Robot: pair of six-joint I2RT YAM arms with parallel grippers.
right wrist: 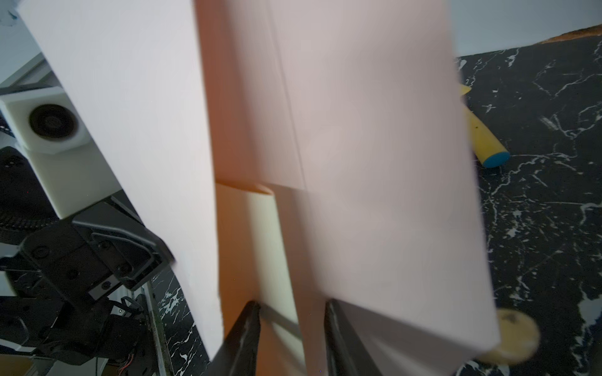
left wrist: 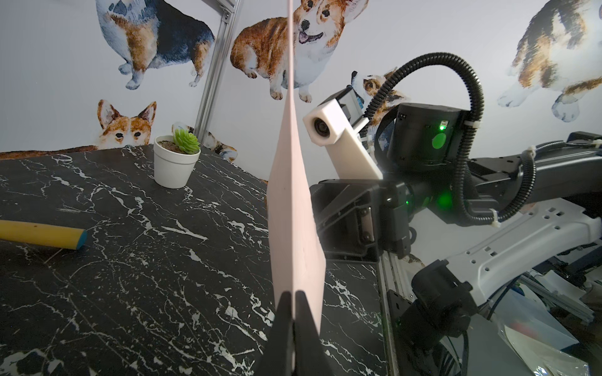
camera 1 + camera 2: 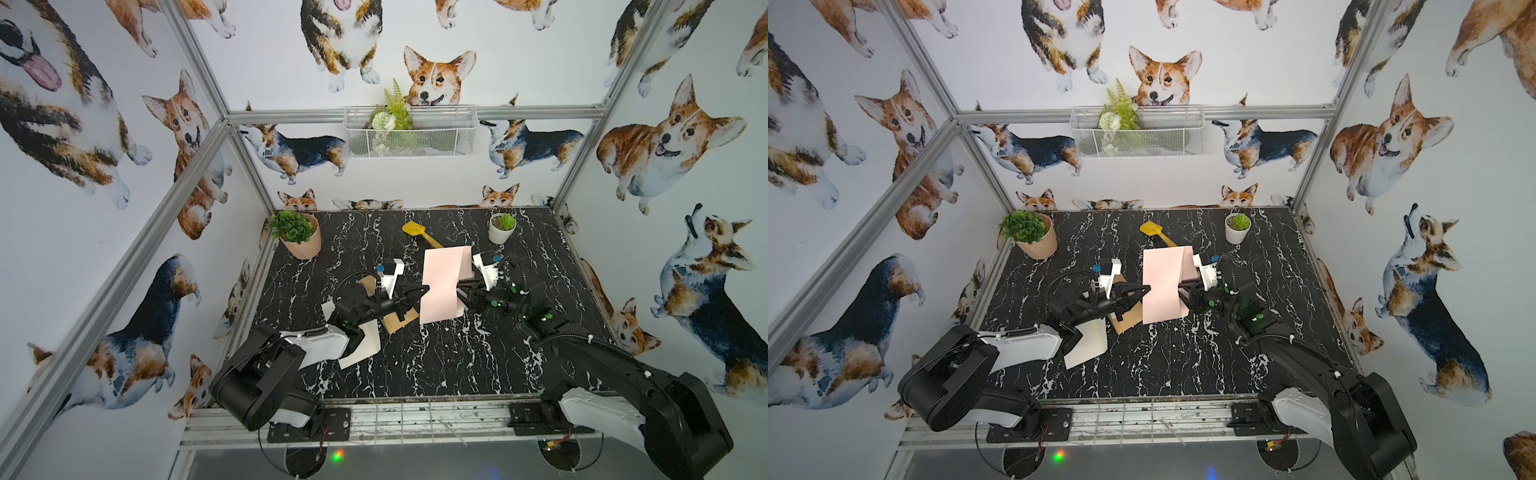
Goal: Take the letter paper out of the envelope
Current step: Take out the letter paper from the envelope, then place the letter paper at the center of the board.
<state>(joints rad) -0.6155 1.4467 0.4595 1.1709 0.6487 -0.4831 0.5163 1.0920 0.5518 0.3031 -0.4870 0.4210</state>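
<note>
The pale pink envelope hangs in the air between both arms, above the black marble table. My left gripper (image 3: 424, 291) (image 2: 294, 294) is shut on the pink envelope's left edge (image 2: 293, 211). My right gripper (image 3: 459, 293) (image 1: 293, 304) is at the pink envelope's right edge with its jaws apart. The cream letter paper, still inside the pink envelope, lies loosely between them. The brown envelope (image 3: 401, 322) (image 3: 1125, 322) lies on the table under my left arm, partly hidden by it.
A white sheet (image 3: 365, 340) lies beside the envelope under my left arm. A yellow toy shovel (image 3: 415, 230) (image 2: 39, 234) lies behind the pink envelope. Potted plants stand at the back left (image 3: 299, 235) and back right (image 3: 502, 227). A wire basket (image 3: 409, 131) hangs on the back wall.
</note>
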